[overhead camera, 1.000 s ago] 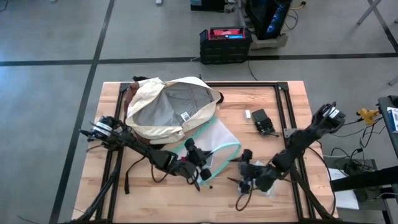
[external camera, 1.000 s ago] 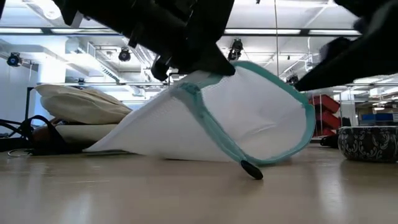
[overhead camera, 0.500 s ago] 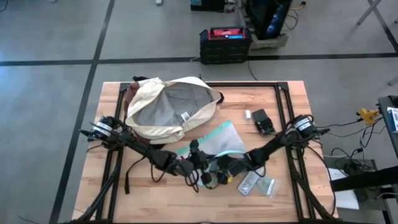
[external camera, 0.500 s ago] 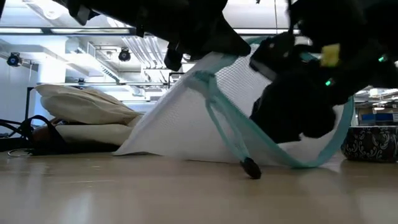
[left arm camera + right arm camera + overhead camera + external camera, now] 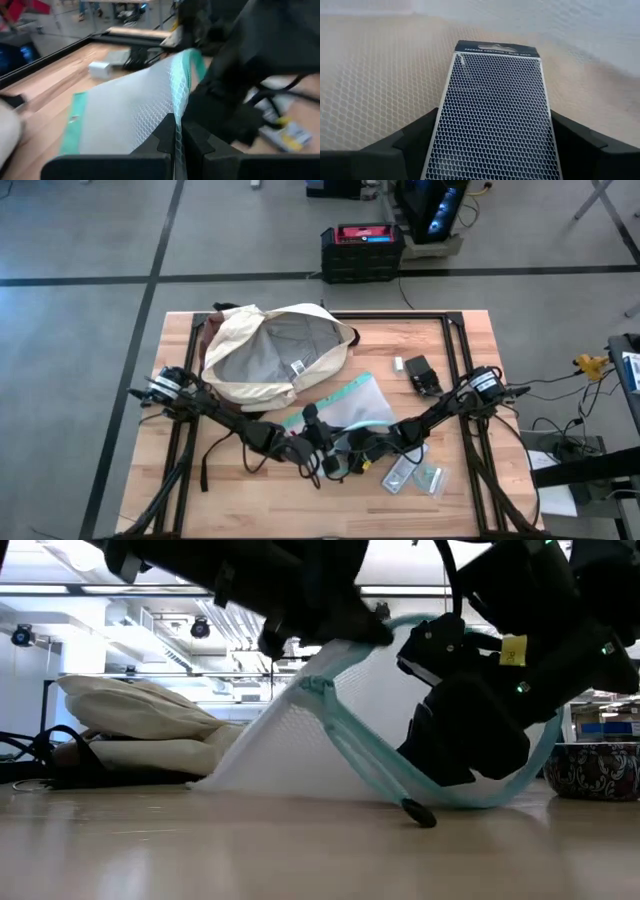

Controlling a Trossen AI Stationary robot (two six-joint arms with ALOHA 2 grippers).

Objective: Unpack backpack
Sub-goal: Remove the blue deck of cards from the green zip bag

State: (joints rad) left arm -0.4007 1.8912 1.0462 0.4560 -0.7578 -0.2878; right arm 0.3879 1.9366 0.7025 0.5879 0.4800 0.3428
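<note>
**A:** What has changed in the last second?

**B:** The right gripper (image 5: 362, 455) has moved down into the mouth of the clear mesh pouch with the teal edging (image 5: 352, 402). It now sits deep inside the opening, where a second ago it hung just beside it over the small flat packets (image 5: 415, 476) near the front edge.

**A:** Is it holding anything?

**B:** Its wrist camera shows a flat card package with a dark header strip (image 5: 496, 112) lying between its two fingers (image 5: 415, 132), with mesh all around. The fingers are closing in from wide, but I cannot tell whether they already press on the card.

**A:** And the left gripper?

**B:** The left gripper (image 5: 176, 134) is clamped tight on the teal rim, lifting it so the pouch stands open like a tent in the low view. That arm reaches low across the front of the worktop; the right arm stretches in from the opposite side, wrist pushed down into the pouch.

**A:** Where is the cream-white fabric backpack?

**B:** The backpack (image 5: 270, 355) lies gaping at the back left of the worktop, grey lining showing, apart from both grippers. I judge the unpacking has moved on to emptying the pouch.
</note>
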